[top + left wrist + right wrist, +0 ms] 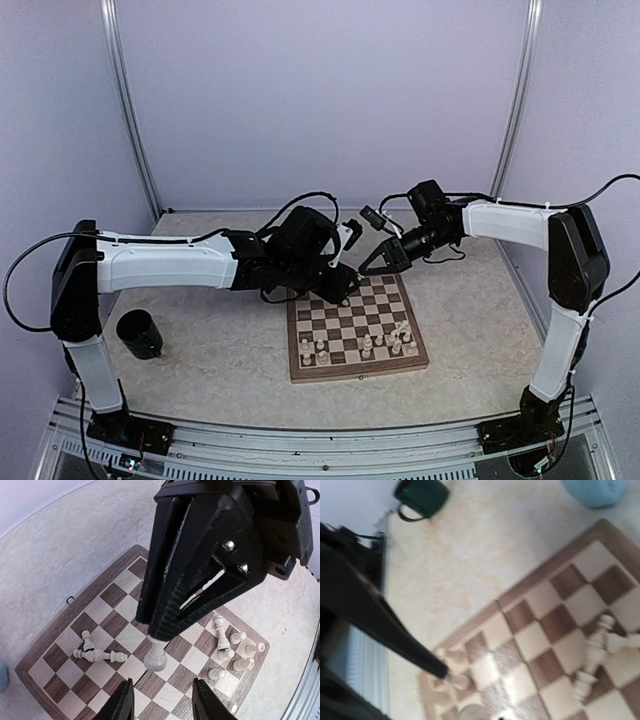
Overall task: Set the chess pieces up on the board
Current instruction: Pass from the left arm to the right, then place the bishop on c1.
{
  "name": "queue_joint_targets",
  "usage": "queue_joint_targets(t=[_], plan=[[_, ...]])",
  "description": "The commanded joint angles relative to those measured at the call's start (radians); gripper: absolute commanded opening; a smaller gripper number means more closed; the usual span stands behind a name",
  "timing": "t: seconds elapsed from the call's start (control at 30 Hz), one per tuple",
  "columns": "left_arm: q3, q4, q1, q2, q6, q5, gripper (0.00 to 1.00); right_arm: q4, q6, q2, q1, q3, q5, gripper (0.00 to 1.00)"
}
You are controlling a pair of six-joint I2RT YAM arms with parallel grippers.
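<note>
Pinching an upright pawn point(156, 657) by its head, the right tool point(159, 638) hangs over the chessboard point(355, 374) toward the far edge of the table point(220, 350); the left tool point(162, 700) gapes empty beside it.

Both arms reach in from either side, forearms near level, wrists almost meeting; the left gripper point(164, 700) points down, fingers parted, holding nothing; the right gripper point(157, 635) slants down beside it, tips pinched on a pale chess piece point(156, 659).

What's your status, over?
Left end effector open, empty. Right end effector shut on chess piece over the board. Toppled pieces lying on squares nearby.
</note>
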Motion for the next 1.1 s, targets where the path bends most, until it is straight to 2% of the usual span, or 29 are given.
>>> queue_joint_targets(t=[0.0,0.17,0.37,0.5,0.6,0.67,1.07], plan=[[0.08,-0.098,0.025,-0.111,0.062,0.051,0.42,0.006,-0.068,-0.095,-0.005,-0.029,0.143,0.04],[0.19,-0.2,0.1,-0.176,0.107,0.077,0.48,0.013,-0.121,-0.158,-0.002,-0.067,0.238,0.04],[0.262,-0.156,0.207,-0.171,0.132,0.086,0.5,-0.01,-0.203,-0.236,0.068,-0.095,0.388,0.04],[0.167,-0.051,0.291,-0.17,0.092,0.092,0.5,-0.034,-0.279,-0.289,0.182,-0.11,0.51,0.04],[-0.007,0.078,0.367,-0.214,0.023,0.178,0.5,-0.036,-0.329,-0.311,0.274,-0.134,0.579,0.05],[-0.091,0.132,0.393,-0.249,0.018,0.164,0.5,-0.028,-0.359,-0.309,0.322,-0.159,0.62,0.05],[-0.084,0.106,0.392,-0.268,0.054,0.14,0.5,0.033,-0.417,-0.187,0.503,-0.255,0.788,0.05]])
